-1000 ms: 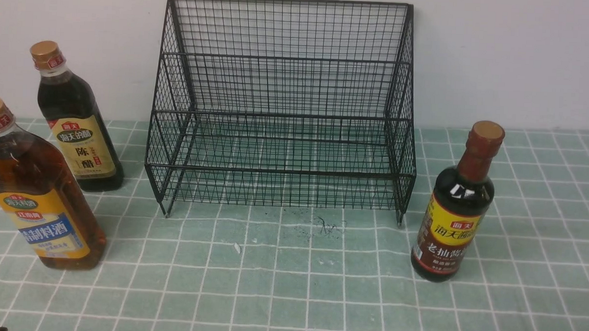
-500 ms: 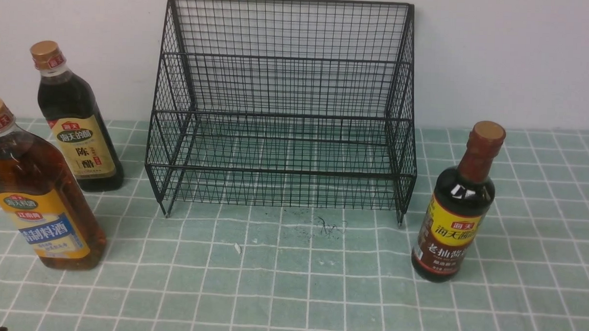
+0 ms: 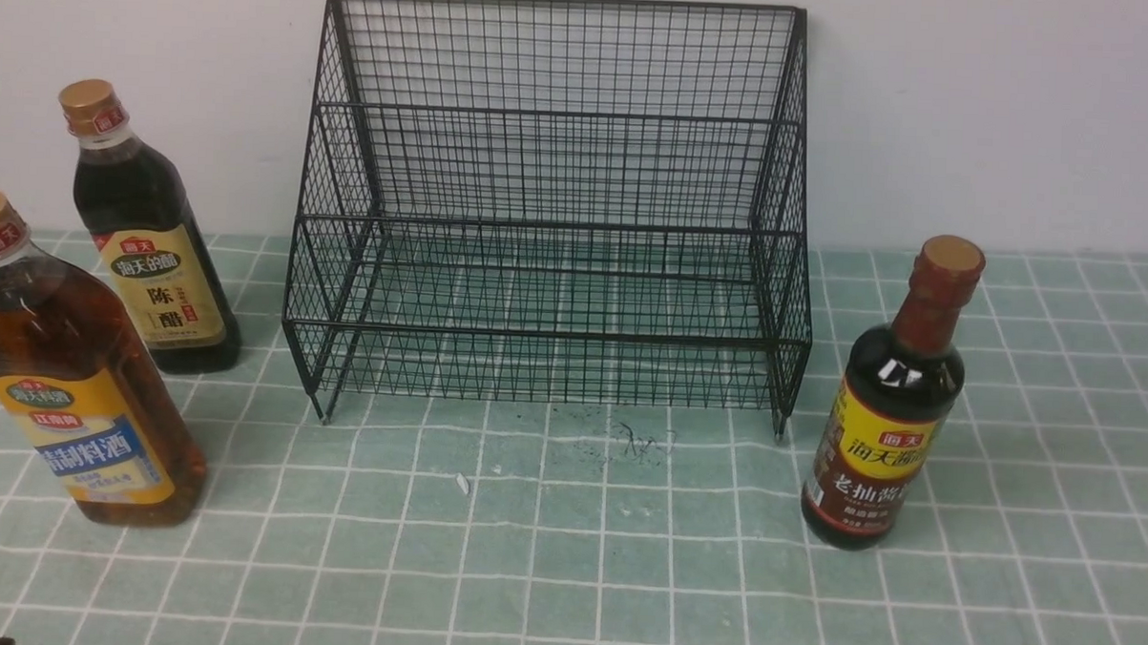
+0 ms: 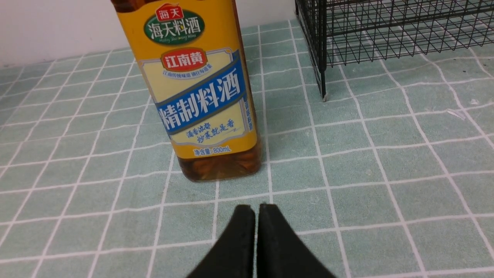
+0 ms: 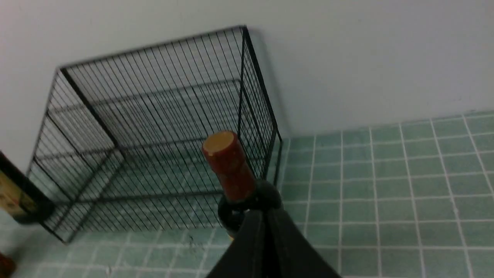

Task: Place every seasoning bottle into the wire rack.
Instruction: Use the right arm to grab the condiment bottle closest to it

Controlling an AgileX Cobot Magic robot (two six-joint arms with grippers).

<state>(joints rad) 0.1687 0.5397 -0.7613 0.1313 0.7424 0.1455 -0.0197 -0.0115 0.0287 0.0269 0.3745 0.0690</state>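
Three bottles on the table, wire rack against the wall; both pincers closed

You have the black wire rack [image 3: 551, 226] standing at the middle of the far side of the table [image 3: 527, 569], in front of the pale wall [image 3: 1001, 118]. All three seasoning bottles stand upright on the green-and-white gridded surface, outside the rack.

Left of the rack, your front view shows two. The amber bottle [image 3: 89, 391], yellow-and-blue label facing you, is the nearer one. The dark vinegar bottle [image 3: 156, 251], beige label and tan cap, stands behind it, closer to the rack and partly overlapped by the amber one in this view. Right of the rack, and nearer to you than its front feet, is the slim-necked soy sauce bottle [image 3: 884, 400], with a maroon neck and a yellow-and-maroon label.

Your left gripper [image 4: 256, 210] has its fingers pressed together, pinching nothing; the amber bottle is beyond the tips, apart from them. Your right gripper [image 5: 268, 216] is likewise pressed together. It overlaps the lower part of the soy sauce bottle in the right wrist view; whether it touches the glass, you cannot tell from this angle. The right wrist view is dim and slightly blurred.
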